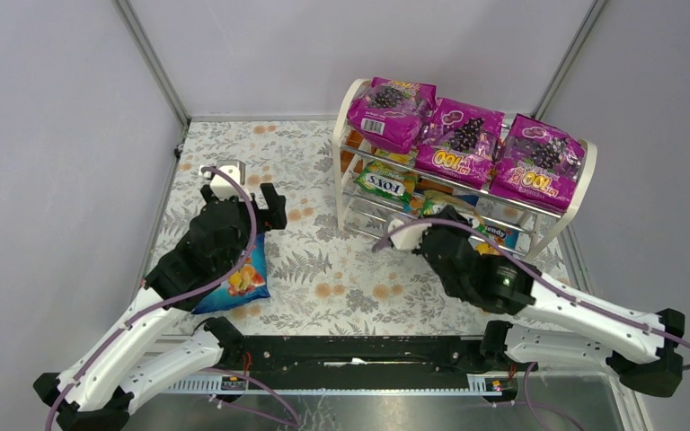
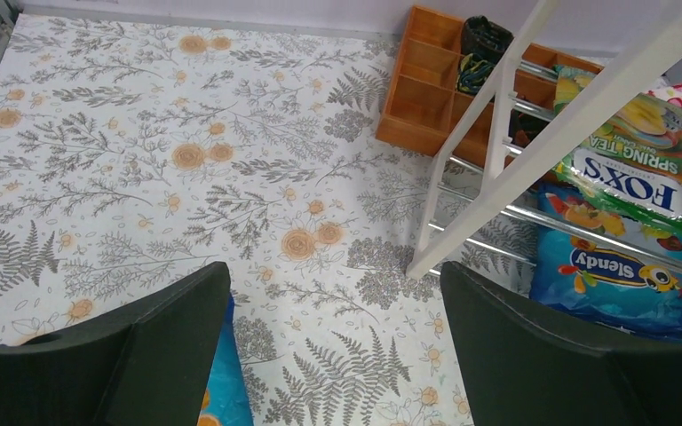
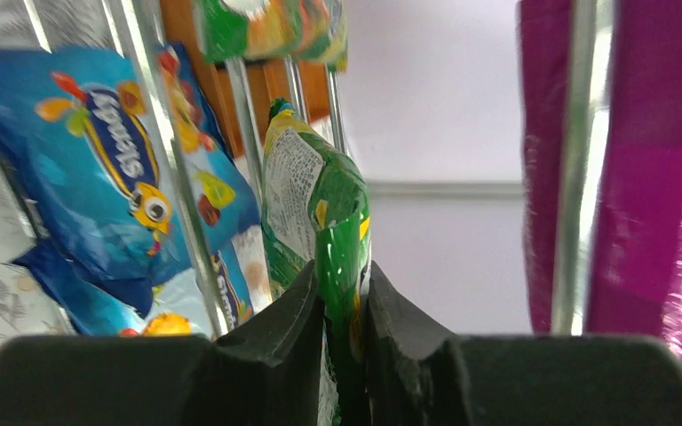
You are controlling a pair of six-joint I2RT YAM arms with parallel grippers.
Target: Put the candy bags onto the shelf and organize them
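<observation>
Right wrist view: your right gripper [image 3: 342, 297] is pinched on a green candy bag [image 3: 315, 191] at the shelf [image 3: 575, 177] rods, perhaps the middle tier. Your left gripper [image 2: 333, 306] gapes wide and empty above a blue bag [image 2: 226, 390].

Both arms were built of glossy white shell links set between matte black joint housings, as seen on the left arm [image 1: 112, 352] and the right arm [image 1: 584, 316]. A thin mauve cable [image 1: 253, 235] was looped along each arm from wrist to base. A small white block [image 1: 225, 181] was mounted at the left wrist. The bases were bolted to a black rail [image 1: 359, 352]. The left fingers [image 2: 115, 359] were broad, matte black slabs; the right fingers [image 3: 271, 342] were black with angled, stepped tips.
</observation>
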